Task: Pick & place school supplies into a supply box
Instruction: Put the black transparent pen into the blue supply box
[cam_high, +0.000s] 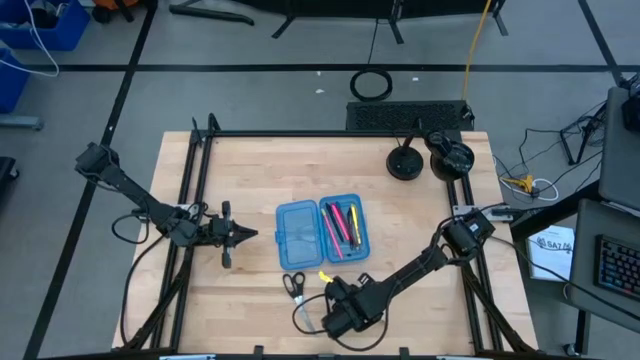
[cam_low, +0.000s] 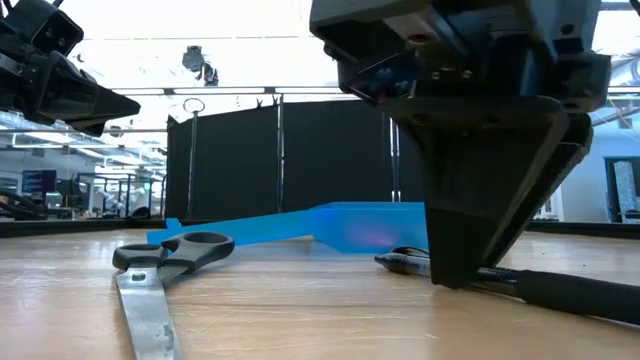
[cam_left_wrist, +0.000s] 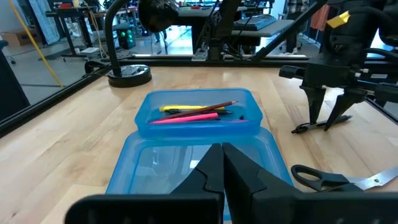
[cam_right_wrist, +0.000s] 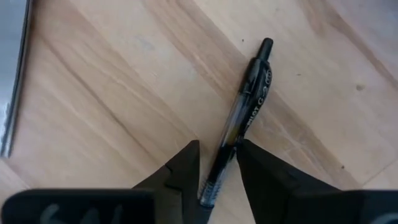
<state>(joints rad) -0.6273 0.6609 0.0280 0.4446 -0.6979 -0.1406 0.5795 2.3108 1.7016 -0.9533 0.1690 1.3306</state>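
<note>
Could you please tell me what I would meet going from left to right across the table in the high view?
Left end effector → translucent blue plastic hinged pencil case lying open, small black-handled scissors just in front of its left half → black round stand base near the far edge.

The tabletop (cam_high: 250, 280) is pale wood, smooth, with soft grain lines. The box (cam_left_wrist: 199, 118) is see-through blue plastic and a bit shiny. The scissors (cam_low: 150, 275) have dull grey metal blades and smooth black plastic handles. The pen (cam_right_wrist: 245, 118) near the right hand (cam_right_wrist: 217, 165) is clear and black plastic and looks glossy. The fingers (cam_right_wrist: 180, 174) of that hand are matt black. The far stands (cam_high: 405, 163) have round black bases.
</note>
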